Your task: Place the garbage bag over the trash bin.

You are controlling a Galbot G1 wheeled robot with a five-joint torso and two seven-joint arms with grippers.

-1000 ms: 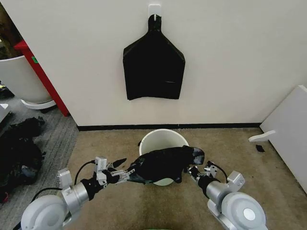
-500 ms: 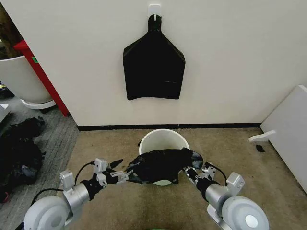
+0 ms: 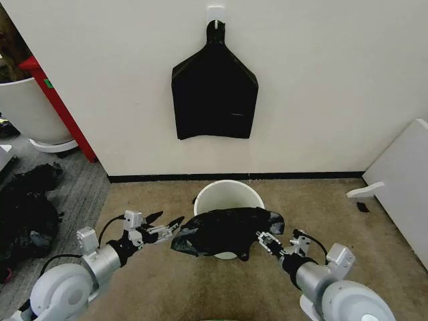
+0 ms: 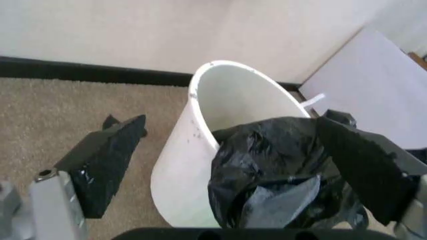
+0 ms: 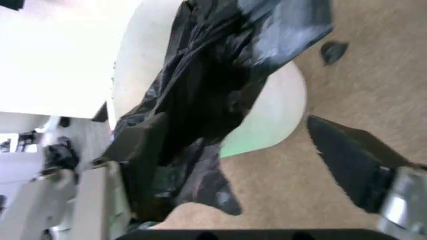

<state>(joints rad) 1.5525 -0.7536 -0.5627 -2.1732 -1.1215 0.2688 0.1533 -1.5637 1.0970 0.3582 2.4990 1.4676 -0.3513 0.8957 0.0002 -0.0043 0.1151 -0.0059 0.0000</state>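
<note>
Draping garbage bag [image 3: 227, 229] across near rim of trash bin [image 3: 227, 194], bag lying bunched at bin's 6 o'clock, far half of mouth showing bare. Left tool [image 3: 162, 227] hovering at bag's 9 o'clock, fingers apart, gripping nothing. Right tool [image 3: 269, 241] sitting at bag's 4 o'clock, fingers apart. Judging next move calling for regripping bag hem and stretching it over rim.
</note>
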